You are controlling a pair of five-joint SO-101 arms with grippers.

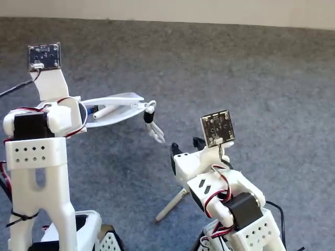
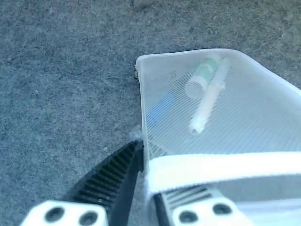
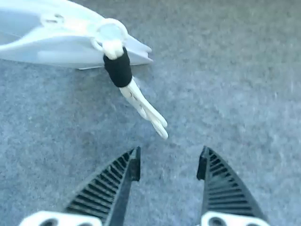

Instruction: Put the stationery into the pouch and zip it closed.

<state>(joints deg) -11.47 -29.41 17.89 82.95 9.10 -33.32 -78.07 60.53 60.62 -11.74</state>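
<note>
With the left gripper (image 2: 143, 157) clenched on one end of the mesh pouch (image 2: 211, 108), its zipper pull (image 3: 141, 107) trails from the other end straight toward the right gripper (image 3: 169, 162), whose released fingers hover just short of it above the carpet (image 1: 261, 78).

Left arm (image 1: 52, 209), right arm (image 1: 201, 167): white shells, black servos (image 1: 27, 126), red/white/black cables (image 1: 222, 184), hole-grid bases (image 1: 34, 151). Gripper fingers (image 3: 110, 186) black, ribbed; screws (image 2: 55, 214) at roots.

Translucent, finely ribbed plastic pouch (image 2: 244, 127); rough, matt grey carpet-like surface (image 1: 272, 78); ridged matt black plastic right tool (image 3: 168, 162).
</note>
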